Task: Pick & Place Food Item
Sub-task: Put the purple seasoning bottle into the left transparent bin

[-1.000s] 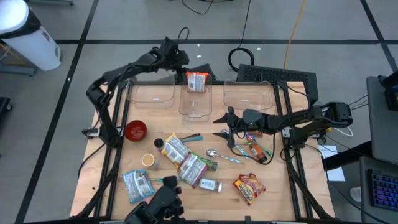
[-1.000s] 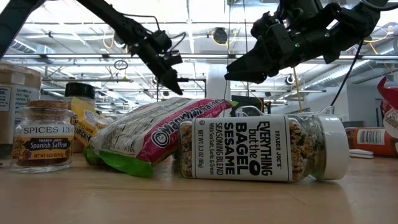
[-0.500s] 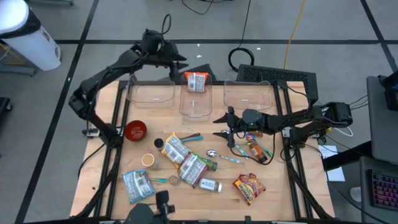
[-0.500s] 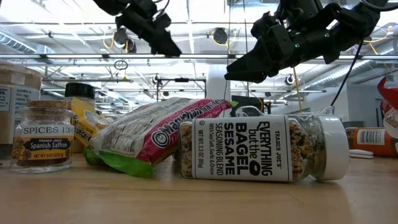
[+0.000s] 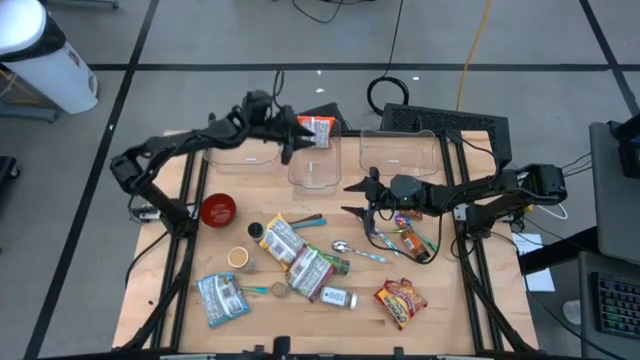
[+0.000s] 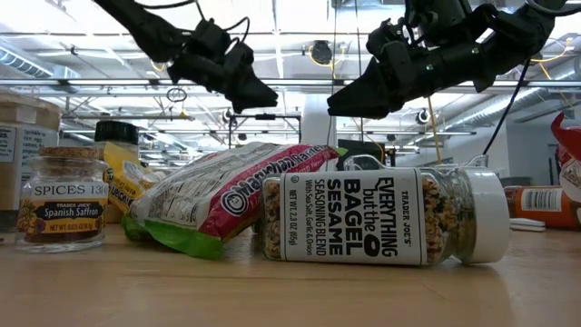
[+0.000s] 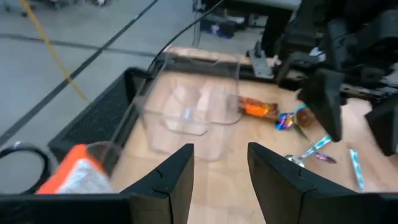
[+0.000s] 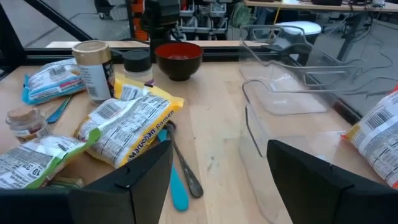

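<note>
In the left wrist view, the orange snack packet (image 7: 74, 171) is partly covered by the dark fingers (image 7: 177, 180) and blurred, so its print cannot be read. In the right wrist view, another packet (image 8: 379, 140) is cut by the edge. Labels on the small jars (image 5: 240, 258) in the high view are too small to be told.

Surface (image 5: 450, 310): pale wood, matt, faint grain. Three bins (image 5: 315, 165): clear glossy plastic. Snack packets (image 8: 121, 127): shiny crinkled plastic film. Seasoning jar (image 6: 381, 216): clear, smooth, paper label, white plastic cap. Bowl (image 8: 179, 59): glossy red. Spoon (image 5: 340, 245): polished metal. Hand fingers (image 7: 171, 186): matt black plastic.
</note>
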### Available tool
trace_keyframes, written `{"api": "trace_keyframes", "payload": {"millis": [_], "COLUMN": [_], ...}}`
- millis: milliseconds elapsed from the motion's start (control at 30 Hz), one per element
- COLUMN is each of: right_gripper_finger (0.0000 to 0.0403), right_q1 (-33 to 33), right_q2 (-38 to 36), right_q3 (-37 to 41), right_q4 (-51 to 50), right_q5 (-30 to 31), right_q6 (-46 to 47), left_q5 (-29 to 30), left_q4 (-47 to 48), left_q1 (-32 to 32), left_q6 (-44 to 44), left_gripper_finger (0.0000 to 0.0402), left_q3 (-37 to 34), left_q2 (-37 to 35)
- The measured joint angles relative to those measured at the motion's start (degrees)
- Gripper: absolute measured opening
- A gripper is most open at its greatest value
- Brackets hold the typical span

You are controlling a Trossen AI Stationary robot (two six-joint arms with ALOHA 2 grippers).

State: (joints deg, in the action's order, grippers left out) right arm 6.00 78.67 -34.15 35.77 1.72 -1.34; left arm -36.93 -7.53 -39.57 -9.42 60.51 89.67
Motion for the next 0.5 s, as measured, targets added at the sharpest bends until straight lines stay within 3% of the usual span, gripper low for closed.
{"api": "trace_keyframes", "payload": {"millis": [267, 500], "right_gripper_finger": [0.0254, 0.0254], "right_q1": [0.0, 0.0], "right_q2": [0.0, 0.0], "right_q3": [0.0, 0.0], "right_q4": [0.0, 0.0], "right_q5": [-0.03, -0.04], "right_q6": [0.01, 0.02], "left_q5": [7.89, 8.42], "left_q4": [-9.27, -9.97], "left_q1": [4.61, 7.91], "left_q6": [-0.44, 0.13], "left_gripper_finger": [0.0159, 0.0159], "left_q3": [-7.01, -10.34], "left_q2": [-7.39, -16.29]}}
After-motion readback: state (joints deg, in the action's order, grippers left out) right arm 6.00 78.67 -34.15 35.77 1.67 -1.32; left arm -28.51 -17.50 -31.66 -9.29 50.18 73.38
